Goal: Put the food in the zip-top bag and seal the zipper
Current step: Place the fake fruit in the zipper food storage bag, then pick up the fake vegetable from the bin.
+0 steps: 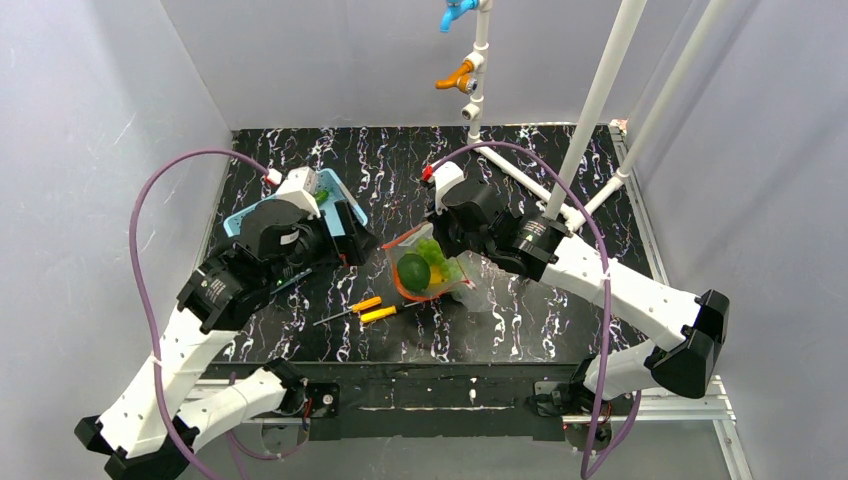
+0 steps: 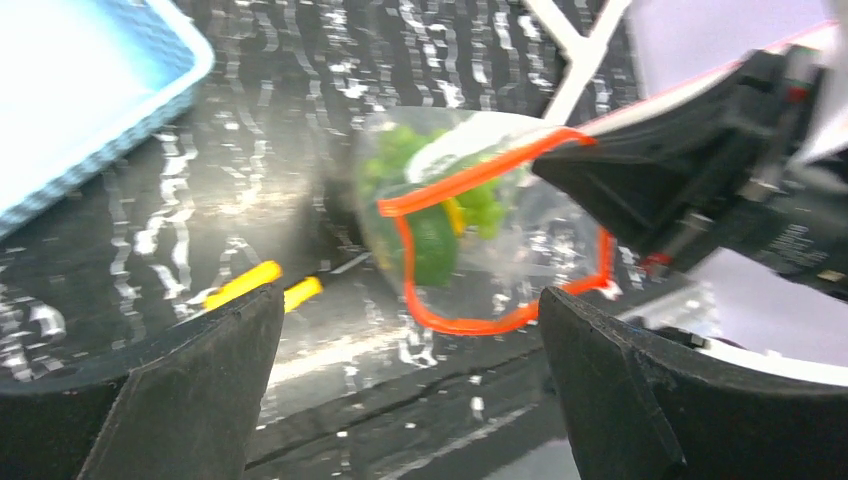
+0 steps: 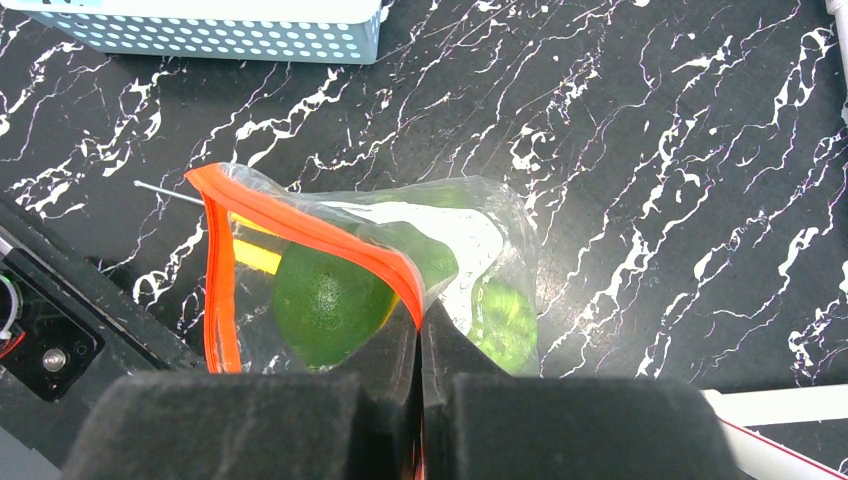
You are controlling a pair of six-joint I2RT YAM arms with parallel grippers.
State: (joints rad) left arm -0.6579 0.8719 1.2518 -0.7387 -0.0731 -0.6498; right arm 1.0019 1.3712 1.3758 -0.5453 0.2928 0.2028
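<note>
**Some food is in, a green speck is in doubt**

Your right claw (image 3: 420, 330) is pinched shut on the zipper (image 3: 300, 225). It holds the zip-top bag (image 3: 470, 240) with its mouth open. The food (image 3: 325, 300) sits inside: one dark green piece, some yellow, some light green.

Your left claw (image 2: 410, 370) is wide apart and holds nothing. It faces the bag's mouth.

I cannot tell if filling is done. A green speck in the basket (image 3: 200, 35) may be one more piece; I cannot tell.

If it is, your left claw must fetch it next. Once no food is left to add, you must press the two orange sides together and run along them.

There are no words to read. The tiny print on the right arm is too blurry.
</note>
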